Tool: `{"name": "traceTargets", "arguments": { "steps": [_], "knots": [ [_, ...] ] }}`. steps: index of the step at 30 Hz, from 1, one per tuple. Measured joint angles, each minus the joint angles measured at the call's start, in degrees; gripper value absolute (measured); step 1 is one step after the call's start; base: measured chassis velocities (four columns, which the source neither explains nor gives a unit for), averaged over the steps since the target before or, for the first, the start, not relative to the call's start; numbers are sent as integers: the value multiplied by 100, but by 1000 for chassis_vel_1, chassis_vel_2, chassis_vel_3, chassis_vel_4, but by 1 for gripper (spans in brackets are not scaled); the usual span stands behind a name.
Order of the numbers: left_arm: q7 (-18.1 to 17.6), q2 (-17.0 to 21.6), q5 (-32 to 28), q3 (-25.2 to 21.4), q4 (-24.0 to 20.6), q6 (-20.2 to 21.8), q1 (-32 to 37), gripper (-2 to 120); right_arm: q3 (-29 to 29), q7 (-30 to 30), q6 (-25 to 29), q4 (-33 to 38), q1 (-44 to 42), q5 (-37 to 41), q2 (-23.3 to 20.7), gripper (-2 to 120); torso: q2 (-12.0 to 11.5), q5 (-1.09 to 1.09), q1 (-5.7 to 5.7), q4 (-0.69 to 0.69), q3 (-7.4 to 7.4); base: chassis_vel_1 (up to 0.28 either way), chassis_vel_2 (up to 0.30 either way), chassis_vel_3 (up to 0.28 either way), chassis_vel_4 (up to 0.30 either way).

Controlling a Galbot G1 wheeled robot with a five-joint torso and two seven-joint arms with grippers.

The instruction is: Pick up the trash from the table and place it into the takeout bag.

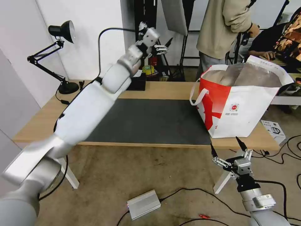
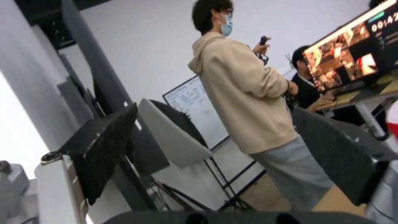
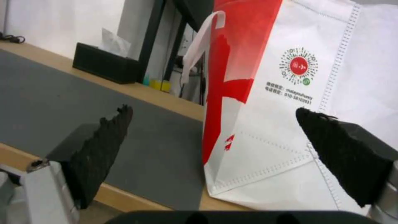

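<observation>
Head view: the left end effector (image 1: 161,47) is raised high on its outstretched arm, beyond the far edge of the worktop (image 1: 163,89) and above the black tissue box (image 1: 136,82); its fingers look spread, with nothing between them. The left wrist view looks out into the room, its two dark pads (image 2: 104,149) set well apart and empty. The right end effector (image 1: 227,146) hangs low, in front of the worktop's near edge and just below the takeout bag (image 1: 241,103), its two black tips splayed wide; in the right wrist view these pads (image 3: 105,146) frame the bag's red-and-white front and hold nothing.

The bag stands upright at the right end of the worktop, partly on the dark grey mat (image 1: 150,121), mouth open and foil lining showing. No bowl or cup lies on the mat or the bare wood, so the trash is most likely already inside the bag, though its contents cannot be made out. The right arm is much the nearer to the bag, which lies ahead of and above it; the left would have to come down and across to the right. A desk lamp (image 1: 59,53) stands at the far left corner
</observation>
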Motion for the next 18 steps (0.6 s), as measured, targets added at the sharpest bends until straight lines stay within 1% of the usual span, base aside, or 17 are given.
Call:
{"name": "traceTargets", "arguments": {
  "steps": [1, 3, 4, 5, 6, 7, 9, 10, 11, 13, 15, 16, 18],
  "knots": [
    [0, 0, 0, 0, 0, 0, 0, 100, 0, 0, 0, 0, 0, 0, 0, 100, 0, 0, 0, 0, 0, 0, 0, 0, 0],
    [-45, 82, -152, -96, -199, 44, 203, 100, 0, 0, 0, 0, 0, 0, 0, 100, 0, 0, 0, -1, 0, 0, 0, 0, 0],
    [-45, 82, -152, -96, -199, 44, 203, 100, 0, 0, 0, 0, 0, 0, 0, 100, 0, 0, 0, -1, 0, 0, 0, 0, 0],
    [-103, 174, -321, -263, -485, 118, 503, 100, 0, 0, 0, 0, 0, 0, 0, 100, 0, 1, 0, -1, 0, 0, 0, 0, 0],
    [-103, 174, -321, -263, -485, 118, 503, 100, 0, 0, 0, 0, 0, 0, 0, 100, 0, 1, 0, -1, 0, 0, 0, 0, 0],
    [-115, 199, -356, -335, -577, 140, 608, 100, 0, 0, 0, 0, 0, 0, 0, 100, 0, 1, 0, -1, 0, 0, 0, 0, 0],
    [-137, 269, -394, -635, -888, 177, 993, 100, 0, 0, 0, 0, 0, -1, 0, 100, 0, 1, 0, -1, -1, 0, 0, 0, 0],
    [-137, 269, -394, -635, -888, 177, 993, 100, 0, 0, 0, 0, 0, -1, 0, 100, 0, 1, 0, -1, -1, 0, 0, 0, 0],
    [-141, 290, -396, -748, -993, 183, 1145, 100, 0, 0, 0, 0, 0, 0, 0, 100, 0, 1, 0, -1, 0, 0, 0, 0, 0],
    [-183, 372, -404, -1068, -1288, 192, 1618, 100, 0, 0, 0, 0, 0, 0, 0, 100, 0, 1, 0, -1, 0, 0, 0, 0, 0],
    [-219, 436, -395, -1444, -1641, 195, 2270, 100, 0, 0, 0, 0, 0, -1, -1, 100, 0, 0, 0, 1, 0, 0, 0, 0, 0],
    [-219, 436, -395, -1444, -1641, 195, 2270, 100, 0, 0, 0, 0, 0, -1, -1, 100, 0, 0, 0, 1, 0, 0, 0, 0, 0],
    [-260, 441, -334, -1776, -1976, 166, 2933, 100, 0, 0, 0, 0, 1, 0, 0, 100, 0, 0, -1, 0, 0, 0, 0, 0, 0]
  ]
}}
